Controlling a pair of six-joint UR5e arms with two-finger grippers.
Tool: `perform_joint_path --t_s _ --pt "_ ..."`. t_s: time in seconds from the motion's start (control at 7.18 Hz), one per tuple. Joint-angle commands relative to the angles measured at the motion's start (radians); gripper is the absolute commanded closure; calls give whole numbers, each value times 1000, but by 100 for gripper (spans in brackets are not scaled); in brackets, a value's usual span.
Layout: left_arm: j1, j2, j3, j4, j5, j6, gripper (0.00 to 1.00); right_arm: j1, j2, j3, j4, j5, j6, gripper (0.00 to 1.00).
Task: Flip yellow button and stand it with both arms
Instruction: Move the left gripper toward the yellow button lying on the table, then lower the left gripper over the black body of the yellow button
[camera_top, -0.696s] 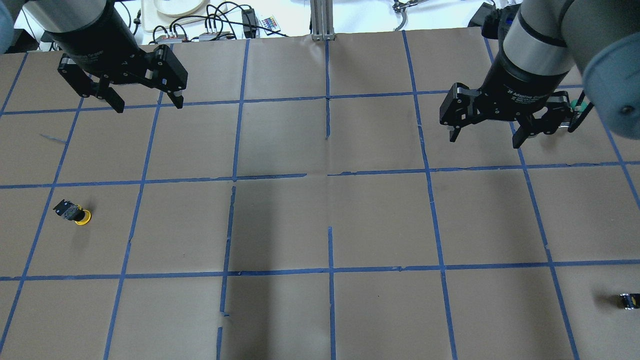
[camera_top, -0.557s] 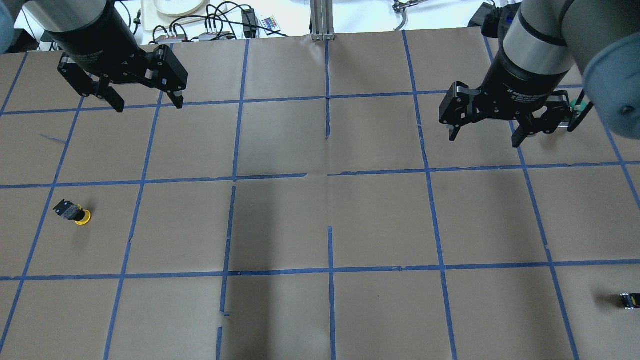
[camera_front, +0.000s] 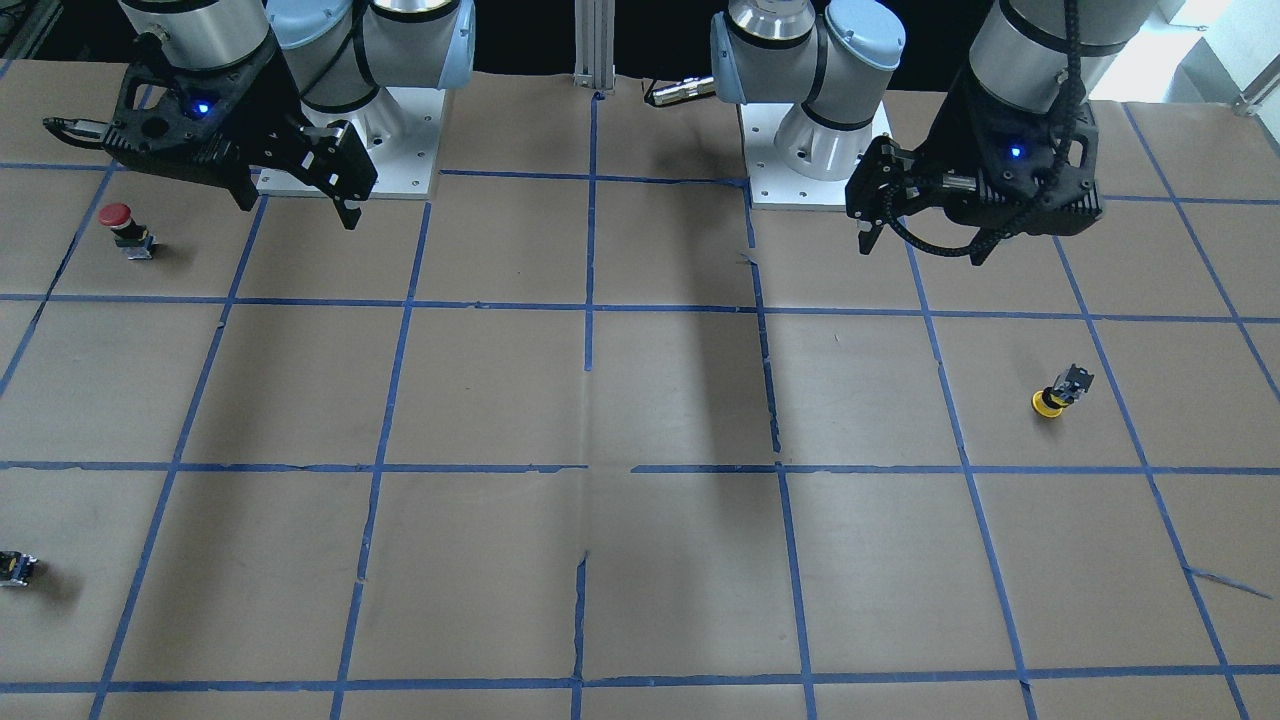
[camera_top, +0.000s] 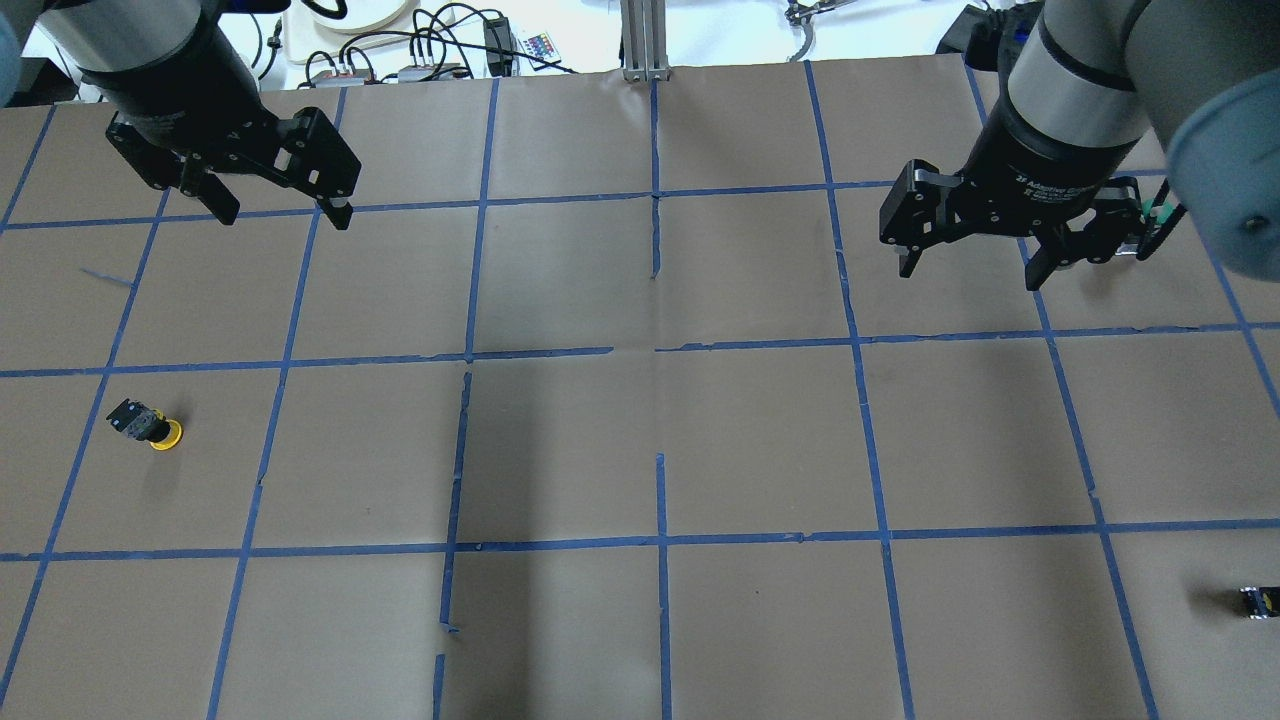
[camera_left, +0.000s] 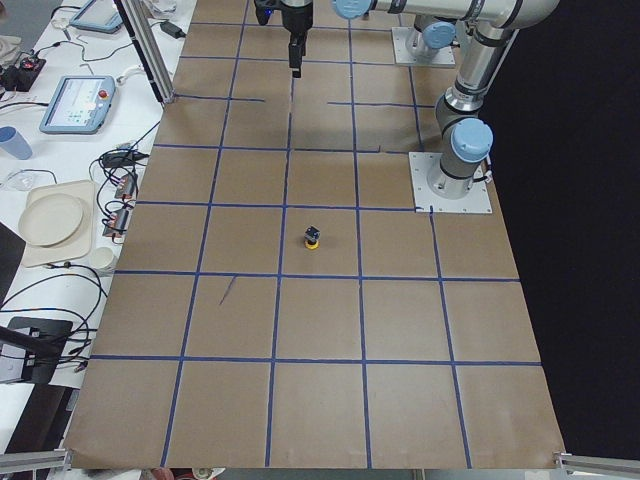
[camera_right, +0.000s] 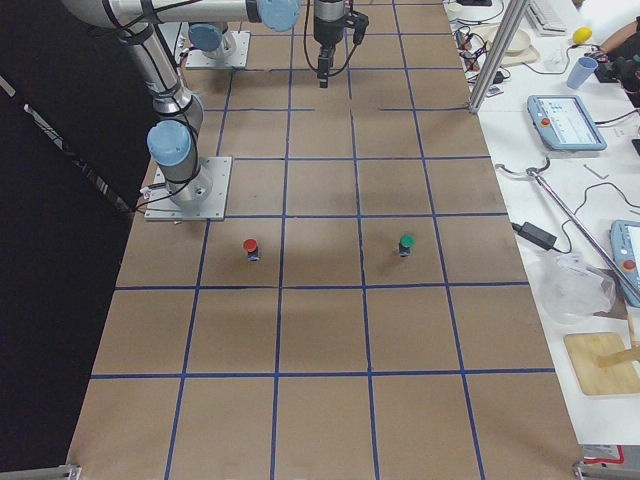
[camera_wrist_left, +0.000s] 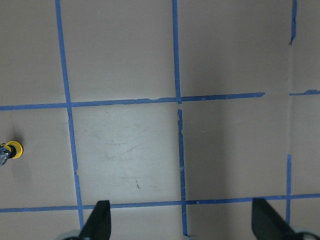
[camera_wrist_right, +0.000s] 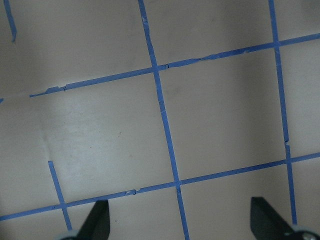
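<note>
Task barely begun, by my read. Yellow btn (camera_top: 150, 428) sat on the table (camera_top: 640, 440), on the robot's L side, inside one taped grid square. It seemed to rest cap-down w/ the black body up, i.e. inverted, though it was small in every view. Nothing touched it.

L gripper (camera_top: 285, 215) hung above the table w/ fingers spread wide, empty, well apart from the btn. Its wrist cam caught the btn only at the far left edge. R gripper (camera_top: 970, 275) was likewise spread and empty over the opposite side, far from the btn.

Left to do, approx everything: reach, pick up, turn over (prob. a handover betw. arms), then set down on its body, cap up. Red btn (camera_front: 118, 225) and a green one (camera_top: 1258, 602) sat on the R side, not involved.
</note>
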Motion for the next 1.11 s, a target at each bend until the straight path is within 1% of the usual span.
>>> perform_joint_path --t_s 0.0,0.28,0.56,0.84,0.97 --pt "57 -13 -18 -2 64 156 0 1 0 0 0 0 0 0" --pt "179 -13 -101 27 75 372 0 0 3 -1 -2 0 0 0" --pt "316 -21 -202 154 73 638 0 0 1 0 0 0 0 0" --pt "471 -92 -305 370 66 872 0 1 1 -4 -2 0 -2 0" --pt "505 -129 -331 438 68 987 0 0 3 -4 -3 0 -3 0"
